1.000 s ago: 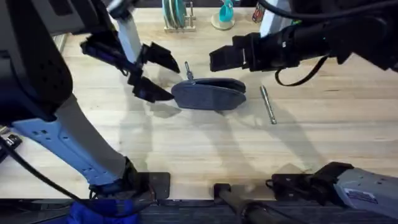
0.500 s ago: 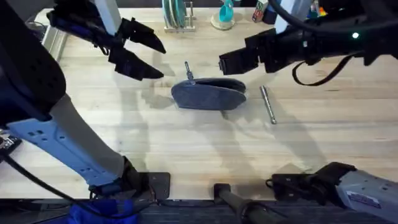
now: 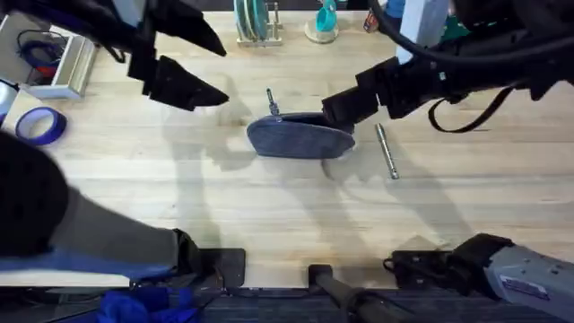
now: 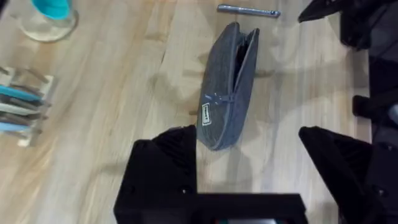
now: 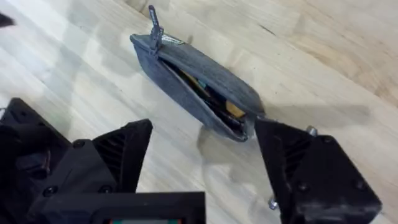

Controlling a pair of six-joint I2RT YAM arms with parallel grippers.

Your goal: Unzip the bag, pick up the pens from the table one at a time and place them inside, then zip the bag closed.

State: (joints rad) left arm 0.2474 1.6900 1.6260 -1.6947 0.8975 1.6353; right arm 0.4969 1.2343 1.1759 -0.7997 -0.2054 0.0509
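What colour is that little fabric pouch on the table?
Grey-blue fabric pouch; clearest in the right wrist view.

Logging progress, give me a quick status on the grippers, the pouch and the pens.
Left gripper open, raised clear. Right gripper open over the bag, which is unzipped. One pen on the table. Nothing blocking.

The wooden table carries the bag and a pen.
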